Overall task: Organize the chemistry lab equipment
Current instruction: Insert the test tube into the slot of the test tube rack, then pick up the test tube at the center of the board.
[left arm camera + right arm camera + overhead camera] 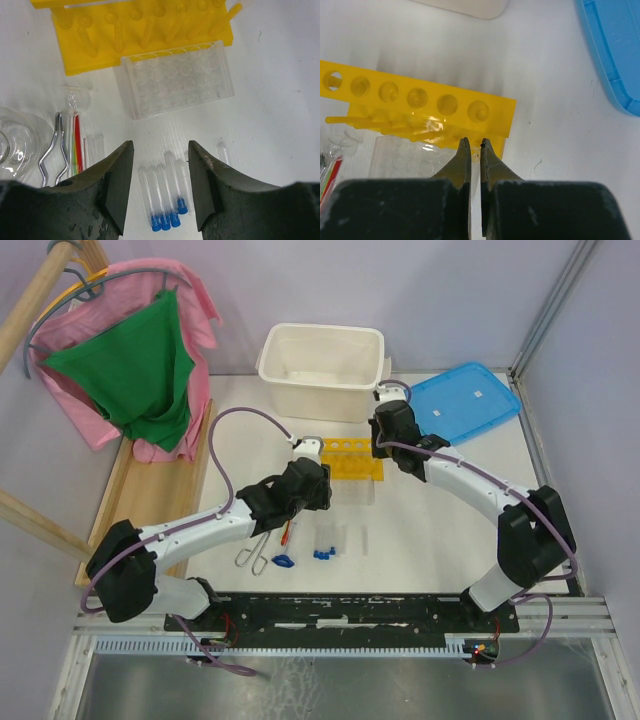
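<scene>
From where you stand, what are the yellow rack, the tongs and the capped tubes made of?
Yellow rack: likely plastic, glossy, slightly see-through. Tongs: metal, by the silvery shine on bent wire. Tubes: clear plastic or glass, can't tell; blue caps look plastic.

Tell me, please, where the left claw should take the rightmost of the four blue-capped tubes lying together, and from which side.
Probably the clear body near its blue cap, coming straight down. The tube lies flat, lengthwise between the fingers of the open left claw. Another clear tube lies close on its right, while other tubes crowd its left.
</scene>
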`<state>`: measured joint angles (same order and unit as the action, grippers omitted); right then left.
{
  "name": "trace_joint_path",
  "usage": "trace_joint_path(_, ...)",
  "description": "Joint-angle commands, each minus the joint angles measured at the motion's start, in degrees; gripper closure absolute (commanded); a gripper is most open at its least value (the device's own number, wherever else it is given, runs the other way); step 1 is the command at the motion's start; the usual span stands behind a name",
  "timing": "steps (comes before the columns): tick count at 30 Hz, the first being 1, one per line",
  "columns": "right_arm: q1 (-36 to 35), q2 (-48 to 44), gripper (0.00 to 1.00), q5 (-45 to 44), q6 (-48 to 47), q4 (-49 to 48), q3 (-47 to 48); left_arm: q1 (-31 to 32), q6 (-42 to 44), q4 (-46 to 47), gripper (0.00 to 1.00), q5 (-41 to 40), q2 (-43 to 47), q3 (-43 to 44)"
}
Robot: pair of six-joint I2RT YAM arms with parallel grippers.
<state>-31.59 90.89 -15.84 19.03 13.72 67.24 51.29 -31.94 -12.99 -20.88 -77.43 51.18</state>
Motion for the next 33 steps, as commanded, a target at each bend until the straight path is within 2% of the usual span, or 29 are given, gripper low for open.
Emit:
trace_joint_path(1,-0.1,1.0,0.99,-0.1,-0.2,-2.2,0.3,0.2,-0.8,2.8,0.46,-0.3,-0.3,0.0)
trace_joint_path(3,-0.1,1.6,0.97,0.2,-0.3,-2.3,0.4,0.2,-0.6,2.9,0.45,-0.1,-0.4,0.1)
trace_joint_path(5,-0.2,1.9,0.90,0.7,-0.5,-2.4,0.3,0.2,-0.4,3.0,0.44,-0.1,-0.7,0.1)
trace_joint_path(8,-0.3,2.2,0.73,1.1,-0.8,-2.7,0.1,0.3,-0.2,3.1,0.42,0.0,-0.9,0.0)
trace_joint_path(13,-0.6,1.4,0.62,1.4,-1.2,-2.2,0.2,0.1,0.1,3.2,0.42,0.7,-1.6,0.1)
trace_joint_path(18,-1.0,-2.4,0.60,1.1,-1.3,-0.6,0.0,0.2,-0.3,2.9,0.42,1.9,-1.8,0.2)
trace_joint_path(23,-1.1,-8.4,0.61,-2.7,0.9,6.7,0.3,1.1,-1.4,2.4,0.45,4.3,-1.6,0.8)
trace_joint_path(26,-1.2,-12.7,0.61,-9.9,4.7,14.4,0.4,4.4,-2.7,1.5,0.46,3.4,-2.6,1.8)
trace_joint_path(28,-1.2,-16.6,0.61,-16.3,8.4,20.4,-0.9,8.8,-4.2,0.2,0.46,1.0,-5.1,3.4)
trace_joint_path(33,-0.7,-22.8,0.61,-20.5,12.2,26.1,-4.8,13.0,-9.7,-1.2,0.50,1.0,-11.8,5.6)
